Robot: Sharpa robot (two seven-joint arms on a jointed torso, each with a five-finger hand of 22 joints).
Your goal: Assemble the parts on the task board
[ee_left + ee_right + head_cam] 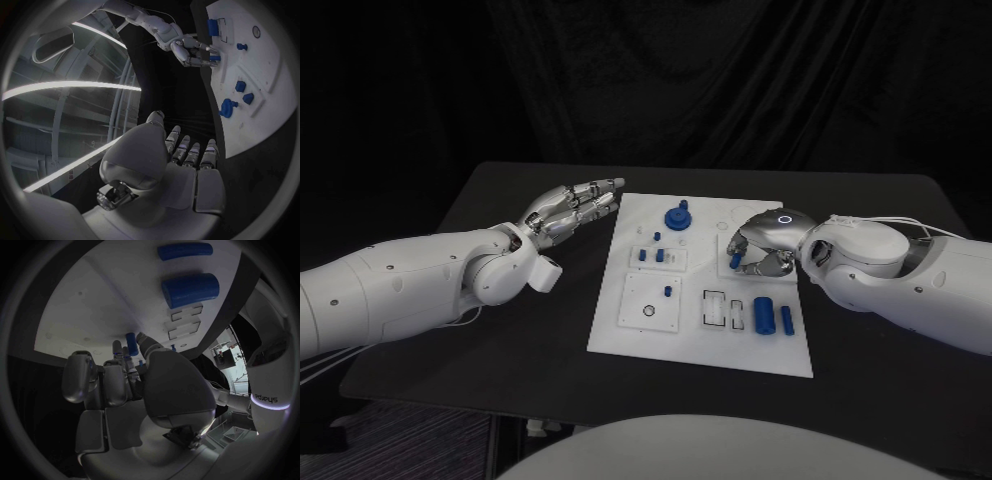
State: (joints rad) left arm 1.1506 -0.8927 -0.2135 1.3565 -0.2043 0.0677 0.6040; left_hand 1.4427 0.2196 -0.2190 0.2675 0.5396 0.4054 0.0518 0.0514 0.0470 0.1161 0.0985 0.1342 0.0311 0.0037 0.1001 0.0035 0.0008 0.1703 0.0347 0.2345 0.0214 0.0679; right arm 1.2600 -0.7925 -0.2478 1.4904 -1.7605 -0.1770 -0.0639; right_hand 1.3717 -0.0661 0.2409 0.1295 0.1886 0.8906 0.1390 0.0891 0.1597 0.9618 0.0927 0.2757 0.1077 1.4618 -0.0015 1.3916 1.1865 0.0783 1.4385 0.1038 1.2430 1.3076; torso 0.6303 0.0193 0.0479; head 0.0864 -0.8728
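The white task board (625,330) lies in the middle of the black table. My right hand (764,245) hangs over the board's right side and pinches a small blue peg (736,260) between thumb and fingers; the right wrist view shows the peg (131,340) at the fingertips, close to the board. My left hand (574,210) hovers beside the board's far left edge with its fingers stretched out and nothing in them. The left wrist view shows the left hand (181,155) flat, and the right hand (197,52) far off.
On the board stand a blue round knob (678,217) at the far end, two small blue blocks (651,256) and a short blue pin (666,291). A thick blue cylinder (763,313) and a thinner one (788,319) lie near two empty slots (715,308).
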